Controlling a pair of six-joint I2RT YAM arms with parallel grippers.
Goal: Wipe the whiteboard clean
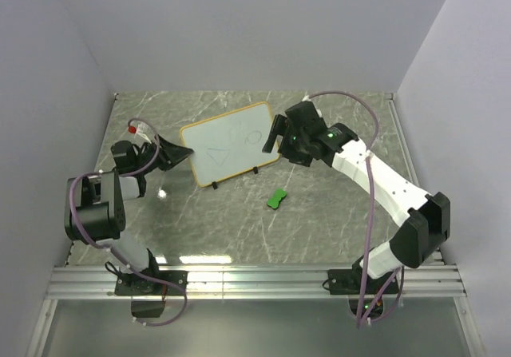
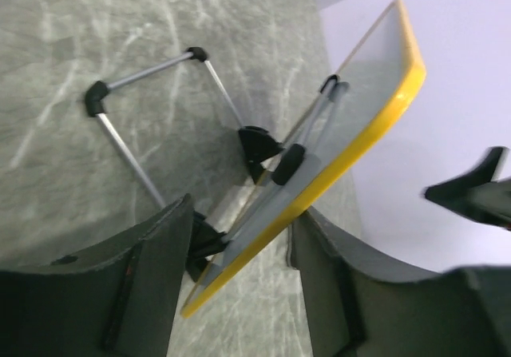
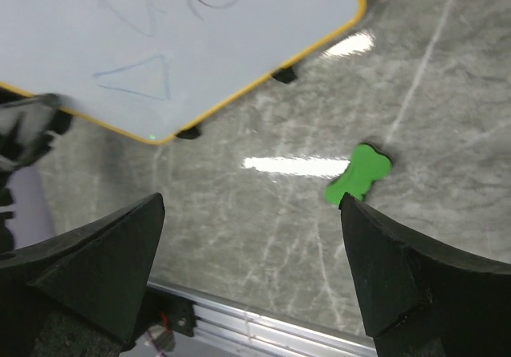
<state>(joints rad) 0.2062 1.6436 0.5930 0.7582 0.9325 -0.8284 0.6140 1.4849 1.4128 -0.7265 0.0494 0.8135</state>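
The whiteboard (image 1: 231, 143) stands tilted on its wire stand at the table's middle back, yellow-framed, with a faint triangle and scribbles on its face (image 3: 160, 37). My left gripper (image 1: 180, 156) is at the board's left edge. In the left wrist view its jaws (image 2: 243, 213) straddle the yellow frame (image 2: 383, 109): the right finger touches the frame, and a gap shows beside the left finger. My right gripper (image 1: 277, 136) hovers by the board's right edge, open (image 3: 251, 205) and empty. The green eraser (image 1: 277, 199) lies flat on the table in front of the board.
The board's wire stand (image 2: 136, 117) with black feet rests on the grey marble-patterned table (image 1: 335, 205). An aluminium rail (image 1: 255, 281) runs along the near edge. White walls close in the back and both sides.
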